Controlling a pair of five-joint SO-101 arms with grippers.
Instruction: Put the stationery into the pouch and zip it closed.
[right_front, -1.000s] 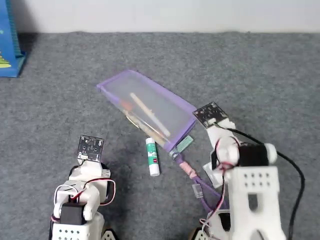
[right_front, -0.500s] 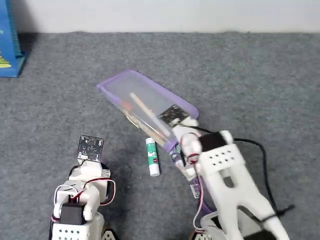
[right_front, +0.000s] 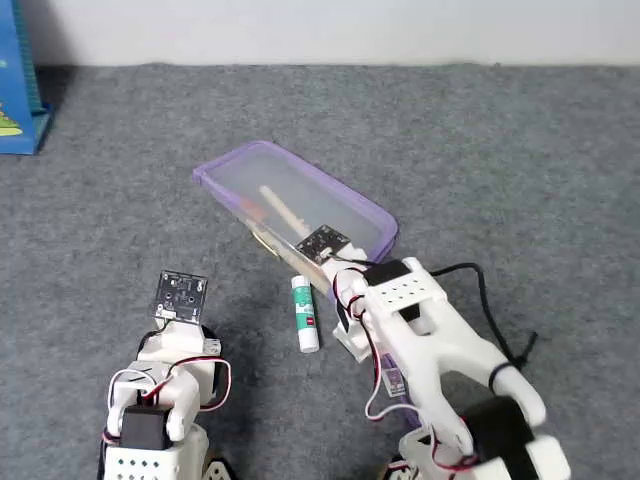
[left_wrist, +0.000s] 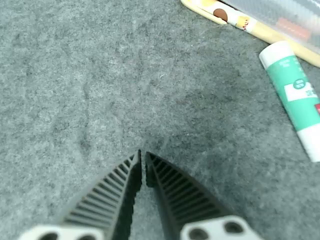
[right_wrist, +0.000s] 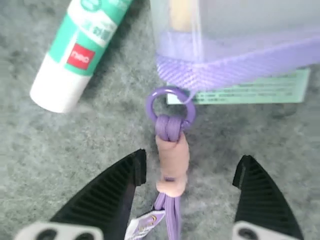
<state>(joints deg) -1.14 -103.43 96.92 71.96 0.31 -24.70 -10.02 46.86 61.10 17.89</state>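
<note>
One green-labelled glue stick (right_front: 305, 314) beside pouch (right_front: 300, 195)

- Soft, even light falls from above in the high view; the grey worktop (right_front: 500, 150) is bright, with no hard-edged shadows.
- The clear face of the pouch (right_front: 300, 200) carries a pale, mild sheen and no harsh glare.
- In the left wrist view, a dim patch of shade lies on the worktop just ahead of the left claw (left_wrist: 143, 156).
- In the right wrist view, the glue stick (right_wrist: 80, 55) casts a narrow, soft shadow on its pouch side.
</note>
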